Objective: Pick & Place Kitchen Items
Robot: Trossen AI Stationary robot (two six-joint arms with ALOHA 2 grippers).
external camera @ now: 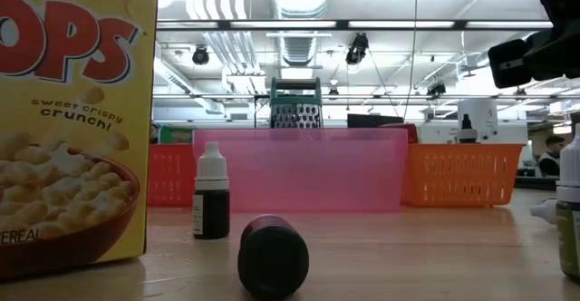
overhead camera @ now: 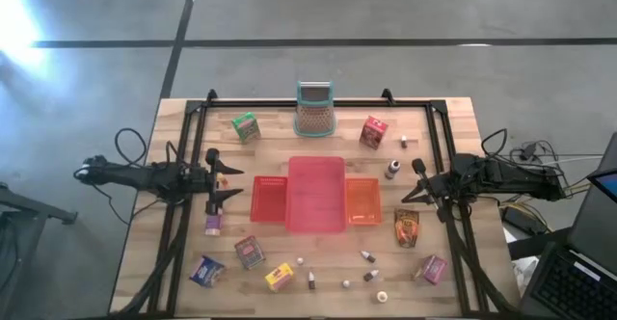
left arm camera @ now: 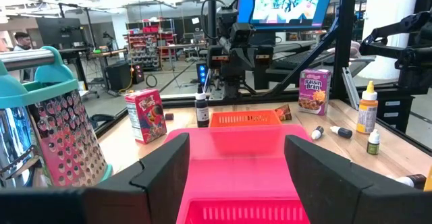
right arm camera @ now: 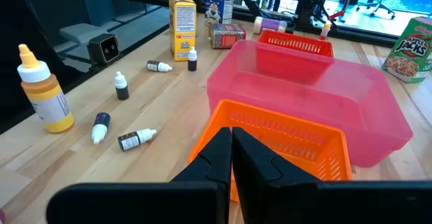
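Note:
Kitchen items lie scattered on the wooden table: a green box (overhead camera: 246, 126) and a red box (overhead camera: 374, 131) at the far side, and an orange packet (overhead camera: 407, 227) and a pink box (overhead camera: 433, 268) at the right. A blue box (overhead camera: 206, 271), a yellow box (overhead camera: 280, 277) and several tiny bottles (overhead camera: 367, 256) lie along the near edge. My left gripper (overhead camera: 220, 177) hovers open at the table's left, level, its fingers (left arm camera: 162, 177) framing the pink tray without touching anything. My right gripper (right arm camera: 231, 158) is shut and empty at the table's right, just short of the orange tray's end.
Three trays stand side by side mid-table: red (overhead camera: 270, 200), pink (overhead camera: 316, 195) and orange (overhead camera: 362, 201). A teal-rimmed grater (overhead camera: 314, 110) stands behind them at the far edge. A black frame (overhead camera: 289, 99) runs round the table. A dark bottle (overhead camera: 392, 170) stands near my right gripper.

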